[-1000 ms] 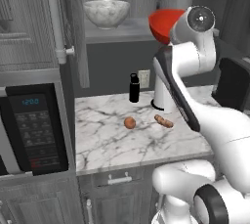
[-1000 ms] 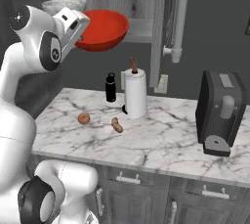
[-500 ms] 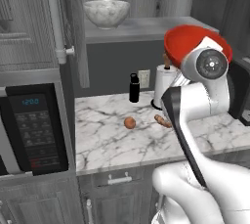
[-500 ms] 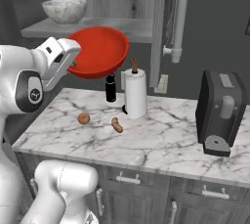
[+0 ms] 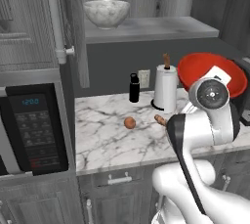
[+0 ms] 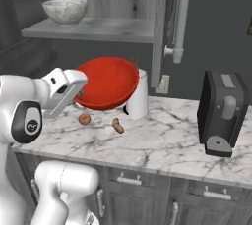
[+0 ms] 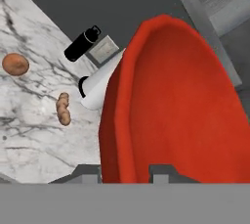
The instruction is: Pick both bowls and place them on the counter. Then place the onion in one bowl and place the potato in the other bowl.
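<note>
My gripper is shut on the rim of the glossy red bowl, which hangs tilted in the air above the counter. From the right base view the red bowl sits in front of the paper towel roll, with the gripper at its left rim. The marble bowl stands on the grey shelf. On the marble counter lie the round onion and, close beside it, the lumpy potato.
A paper towel roll and a black bottle stand at the back of the counter. A microwave is at the left end, a dark coffee machine at the right. An open cabinet door hangs by the shelf.
The arm has brought the red bowl down from shelf height to just above the counter and away from the shelf. Onion, potato and marble bowl have not moved.
</note>
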### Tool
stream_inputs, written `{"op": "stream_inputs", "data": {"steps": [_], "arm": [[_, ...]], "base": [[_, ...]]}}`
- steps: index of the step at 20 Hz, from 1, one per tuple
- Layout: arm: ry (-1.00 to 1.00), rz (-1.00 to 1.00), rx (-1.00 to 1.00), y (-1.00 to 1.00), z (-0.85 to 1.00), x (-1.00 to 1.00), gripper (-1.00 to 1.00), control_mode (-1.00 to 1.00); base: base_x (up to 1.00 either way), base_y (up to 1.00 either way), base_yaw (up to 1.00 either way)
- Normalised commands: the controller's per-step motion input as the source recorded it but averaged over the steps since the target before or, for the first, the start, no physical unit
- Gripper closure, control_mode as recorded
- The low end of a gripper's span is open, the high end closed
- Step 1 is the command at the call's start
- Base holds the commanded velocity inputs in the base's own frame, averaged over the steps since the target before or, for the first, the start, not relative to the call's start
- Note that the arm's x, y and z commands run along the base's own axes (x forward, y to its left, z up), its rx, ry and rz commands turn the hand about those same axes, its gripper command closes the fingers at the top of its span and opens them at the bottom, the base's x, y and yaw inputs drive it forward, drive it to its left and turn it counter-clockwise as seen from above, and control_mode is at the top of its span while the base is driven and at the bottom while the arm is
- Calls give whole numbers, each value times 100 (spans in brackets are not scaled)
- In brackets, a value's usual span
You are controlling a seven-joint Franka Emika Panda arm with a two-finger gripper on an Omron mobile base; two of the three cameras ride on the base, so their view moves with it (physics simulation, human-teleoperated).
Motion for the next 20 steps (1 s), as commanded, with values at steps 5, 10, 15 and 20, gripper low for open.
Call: {"op": "stream_inputs", "data": {"steps": [5,10,15,20], "arm": [[18,-10,2,-33,-67,-4,100,-100],[12,-6,1,-22,-70,8,100,-100],[1,-3,2,-30,-63,13,100,-100],[2,0,2,-31,-49,27,100,-100]], "base": [[0,0,0],[0,0,0],[0,0,0],[0,0,0]]}}
